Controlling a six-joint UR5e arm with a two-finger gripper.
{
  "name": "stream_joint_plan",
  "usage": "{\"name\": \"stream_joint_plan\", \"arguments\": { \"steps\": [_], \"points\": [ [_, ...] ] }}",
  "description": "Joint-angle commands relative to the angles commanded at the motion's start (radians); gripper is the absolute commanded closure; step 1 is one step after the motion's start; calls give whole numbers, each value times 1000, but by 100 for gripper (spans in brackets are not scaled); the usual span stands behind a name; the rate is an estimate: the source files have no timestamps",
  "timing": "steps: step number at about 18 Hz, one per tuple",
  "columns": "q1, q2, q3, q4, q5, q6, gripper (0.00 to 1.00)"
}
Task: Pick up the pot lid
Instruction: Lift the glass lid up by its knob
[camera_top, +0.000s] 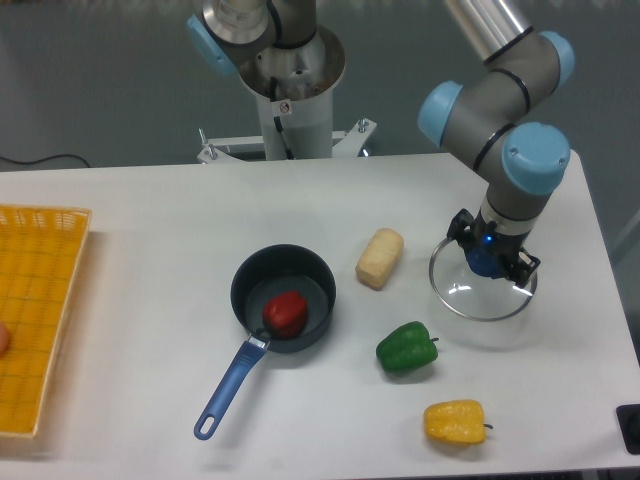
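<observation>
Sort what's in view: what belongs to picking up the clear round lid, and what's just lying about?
For the job: grey two-finger gripper; clear round lid.

Just lying about: black round pan; red round item inside it; beige oblong item; shiny green pepper; yellow pepper; orange-yellow plastic crate.
</observation>
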Motion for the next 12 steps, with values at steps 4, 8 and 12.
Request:
{"name": "stream_joint_plan", "arguments": {
  "steps": [4,8,12],
  "points": [
    [-14,15,14,-54,49,0,44],
    [-18,20,18,-69,51,0,44],
    [-17,22,17,-69,45,0,44]
  ]
}}
